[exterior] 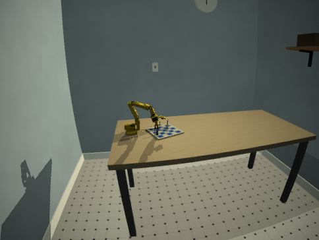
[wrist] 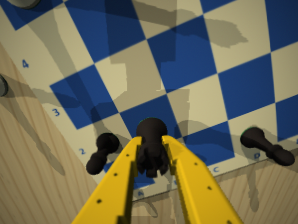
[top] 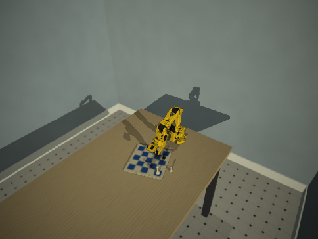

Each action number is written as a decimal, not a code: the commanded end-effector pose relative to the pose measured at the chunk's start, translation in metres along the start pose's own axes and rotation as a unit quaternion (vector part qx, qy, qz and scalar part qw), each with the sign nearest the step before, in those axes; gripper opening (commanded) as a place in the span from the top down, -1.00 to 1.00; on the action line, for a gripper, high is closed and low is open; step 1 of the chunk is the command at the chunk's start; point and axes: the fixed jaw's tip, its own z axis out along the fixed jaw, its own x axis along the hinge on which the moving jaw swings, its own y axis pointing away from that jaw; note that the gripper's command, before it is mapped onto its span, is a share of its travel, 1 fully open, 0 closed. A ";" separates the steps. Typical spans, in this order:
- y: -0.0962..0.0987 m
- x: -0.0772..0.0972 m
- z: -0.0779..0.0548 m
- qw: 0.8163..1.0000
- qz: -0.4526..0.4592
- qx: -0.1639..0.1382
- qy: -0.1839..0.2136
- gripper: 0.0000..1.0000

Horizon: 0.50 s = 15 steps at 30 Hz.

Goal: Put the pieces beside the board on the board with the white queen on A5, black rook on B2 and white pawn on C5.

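Note:
My gripper is shut on the black rook and holds it upright, low over the blue and cream board near the B column at the lettered edge closest to the arm. A white piece stands on the board at its far corner by row 5. The white pawn stands on the table just beside the board. In the exterior view a white piece shows at the board's far side.
Two other black pieces stand on the board: one just left of the held rook near row 2, one to the right near column D. The arm's base sits behind the board. The table edge is to the right.

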 end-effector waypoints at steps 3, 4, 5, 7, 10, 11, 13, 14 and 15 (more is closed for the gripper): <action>0.000 -0.001 -0.001 1.000 0.004 0.000 0.003 1.00; 0.000 -0.001 -0.001 1.000 0.004 0.000 0.003 1.00; 0.000 -0.001 -0.001 1.000 0.004 0.000 0.003 1.00; 0.000 -0.001 -0.001 1.000 0.004 0.000 0.003 1.00; 0.000 -0.001 -0.001 1.000 0.004 0.000 0.003 1.00; 0.000 -0.001 -0.001 1.000 0.004 0.000 0.003 1.00; 0.000 -0.001 0.000 1.000 0.004 0.000 0.003 1.00; 0.000 -0.001 0.001 1.000 0.004 0.000 0.003 1.00; 0.000 -0.001 0.001 1.000 0.004 0.000 0.003 1.00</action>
